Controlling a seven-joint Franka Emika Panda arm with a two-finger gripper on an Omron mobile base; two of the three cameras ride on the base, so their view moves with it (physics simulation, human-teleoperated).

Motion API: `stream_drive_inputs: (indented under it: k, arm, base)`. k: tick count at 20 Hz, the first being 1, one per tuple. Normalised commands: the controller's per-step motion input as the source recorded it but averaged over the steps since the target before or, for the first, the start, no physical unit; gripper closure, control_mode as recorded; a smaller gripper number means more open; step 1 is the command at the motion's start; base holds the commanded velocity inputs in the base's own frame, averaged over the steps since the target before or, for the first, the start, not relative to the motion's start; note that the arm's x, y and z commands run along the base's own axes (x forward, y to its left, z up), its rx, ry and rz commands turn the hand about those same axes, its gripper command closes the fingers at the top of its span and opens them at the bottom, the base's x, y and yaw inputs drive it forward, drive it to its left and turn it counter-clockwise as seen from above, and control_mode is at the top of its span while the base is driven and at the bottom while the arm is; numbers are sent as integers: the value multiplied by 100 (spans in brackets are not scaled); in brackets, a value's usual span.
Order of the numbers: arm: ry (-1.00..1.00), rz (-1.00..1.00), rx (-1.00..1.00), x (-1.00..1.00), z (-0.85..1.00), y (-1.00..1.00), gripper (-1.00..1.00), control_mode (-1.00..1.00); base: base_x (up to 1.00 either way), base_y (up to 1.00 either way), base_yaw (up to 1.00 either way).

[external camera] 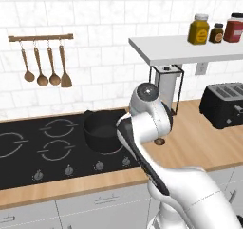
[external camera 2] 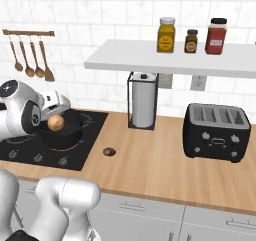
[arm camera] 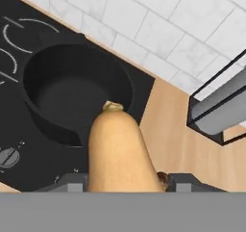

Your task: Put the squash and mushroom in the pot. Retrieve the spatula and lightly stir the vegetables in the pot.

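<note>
The wooden surface (external camera 2: 165,170) is running under everything, well below the pincer and stretching away to its right, with the black cooktop (external camera: 28,152) lying set into it beneath and to the pincer's left. The white shelf (external camera 2: 170,62) is hanging above and to the right of the pincer, carrying three jars. The black toaster (external camera 2: 216,131) is sitting far to the pincer's right, well apart from it. The paper towel holder (external camera 2: 143,101) is standing between the pincer and the toaster, against the tiled wall. The pot (arm camera: 72,94) is sitting on the cooktop directly below and just ahead of the pincer, its inside looking bare in the hand view. The pincer (external camera 2: 56,116) is hovering over the pot's near rim, its jaws standing partly apart and clamped on the squash (arm camera: 120,151), which is pointing its stem end toward the pot's mouth; the fingertips themselves are being cut off at the bottom of the hand view and hidden behind the arm in the left base view. Wooden utensils (external camera: 45,66) are hanging on a rail up on the wall to the pincer's left. The mushroom (external camera 2: 109,151) is lying on the surface just right of the cooktop, below and to the right of the pincer.
</note>
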Motion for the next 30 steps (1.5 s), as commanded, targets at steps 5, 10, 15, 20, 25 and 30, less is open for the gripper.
stream_drive_inputs:
  k: [5,10,15,20,25,30]
  arm:
    - [0,0,3,66,-15,34,100,-100]
    - [1,0,1,57,-42,47,100,-100]
    - [7,0,7,56,-53,19,100,-100]
    - [15,0,12,58,-52,8,100,-100]
    - [11,0,6,34,-46,25,100,-100]
    - [1,0,0,3,-15,18,-100,-100]
  base:
    - [0,0,0]
    - [0,0,0]
    - [0,0,0]
    - [0,0,0]
    - [0,0,0]
    - [0,0,0]
